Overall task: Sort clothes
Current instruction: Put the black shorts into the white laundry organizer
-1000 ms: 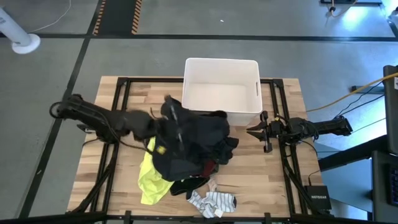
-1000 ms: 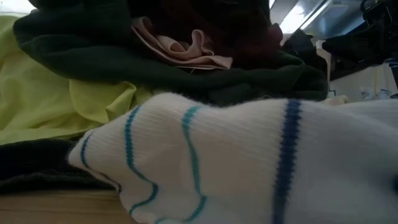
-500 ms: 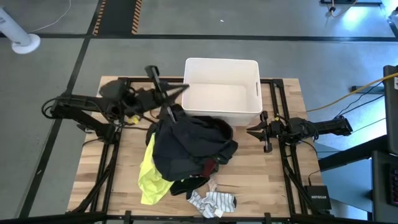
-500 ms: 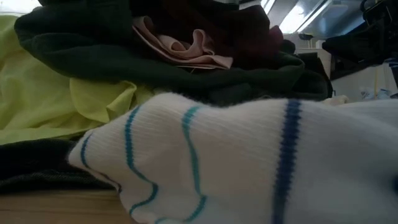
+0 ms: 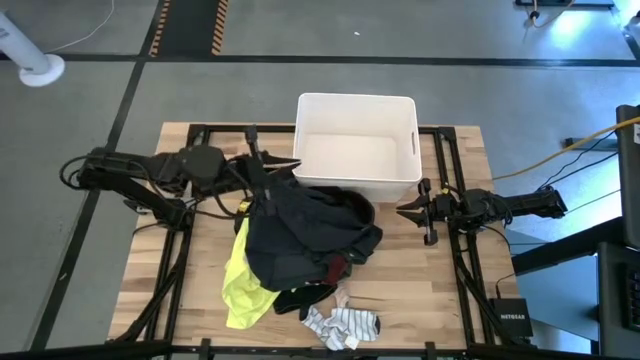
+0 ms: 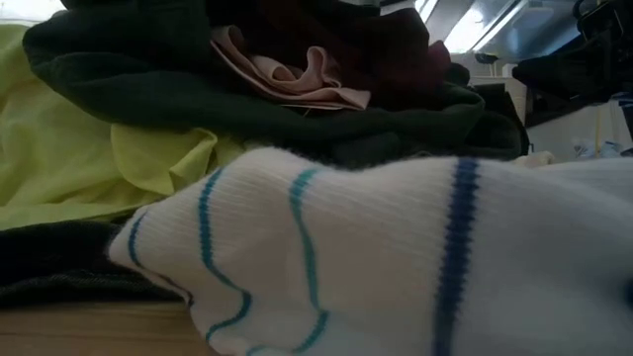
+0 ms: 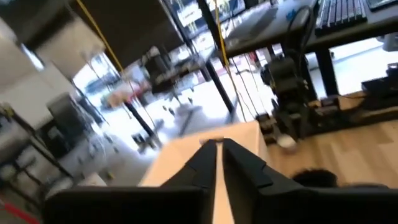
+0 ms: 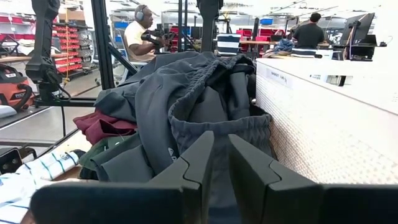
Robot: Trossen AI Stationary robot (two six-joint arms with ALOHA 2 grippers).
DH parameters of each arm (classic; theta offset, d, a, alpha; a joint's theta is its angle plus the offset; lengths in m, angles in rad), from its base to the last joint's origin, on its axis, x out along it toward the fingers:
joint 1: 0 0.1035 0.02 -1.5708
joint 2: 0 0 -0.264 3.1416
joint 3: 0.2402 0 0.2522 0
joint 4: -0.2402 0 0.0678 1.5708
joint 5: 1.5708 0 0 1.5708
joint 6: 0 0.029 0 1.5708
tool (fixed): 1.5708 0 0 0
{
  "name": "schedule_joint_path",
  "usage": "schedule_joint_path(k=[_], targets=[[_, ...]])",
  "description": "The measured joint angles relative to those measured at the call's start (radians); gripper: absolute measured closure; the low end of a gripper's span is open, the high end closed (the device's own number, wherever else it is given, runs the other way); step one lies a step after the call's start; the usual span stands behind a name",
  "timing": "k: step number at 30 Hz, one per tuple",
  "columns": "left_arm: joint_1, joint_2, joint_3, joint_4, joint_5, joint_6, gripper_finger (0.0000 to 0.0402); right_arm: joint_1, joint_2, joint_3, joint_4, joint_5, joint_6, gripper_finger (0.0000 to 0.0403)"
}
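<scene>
Clothes (image 5: 305, 235) lie heaped mid-table just in front of the white bin (image 5: 357, 143), a striped piece (image 5: 343, 325) at the near edge. Left gripper (image 5: 256, 160) hovers beside the bin's corner, fingers almost together, empty. Right gripper (image 5: 404, 211) waits nearby, fingers nearly together, holding nothing.

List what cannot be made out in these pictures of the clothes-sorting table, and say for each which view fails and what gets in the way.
- Low view: the striped white sock fills the front, hiding the table beyond.
- High view: the maroon garment shows only as a sliver under the black garment.
- High view: the neon yellow garment is partly covered by that pile.
- Left wrist view: blurred; fine detail beyond the left gripper cannot be told.
- Right wrist view: the white bin is cut off by the edge.
</scene>
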Motion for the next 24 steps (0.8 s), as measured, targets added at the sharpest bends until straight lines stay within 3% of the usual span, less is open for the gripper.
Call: schedule_joint_path(k=[7, 11, 24], targets=[[0.007, -0.027, 0.0, -0.139, -0.003, -0.179, 0.028, 0.0, 0.0, 0.0, 0.0, 0.0, 0.0, 0.0338], [0.01, -0.027, 0.0, -0.185, -0.003, -0.236, 0.0247, 0.0, 0.0, 0.0, 0.0, 0.0, 0.0, 0.0338], [0.01, -0.028, 0.0, -0.202, -0.003, -0.295, 0.025, 0.0, 0.0, 0.0, 0.0, 0.0, 0.0, 0.0338]])
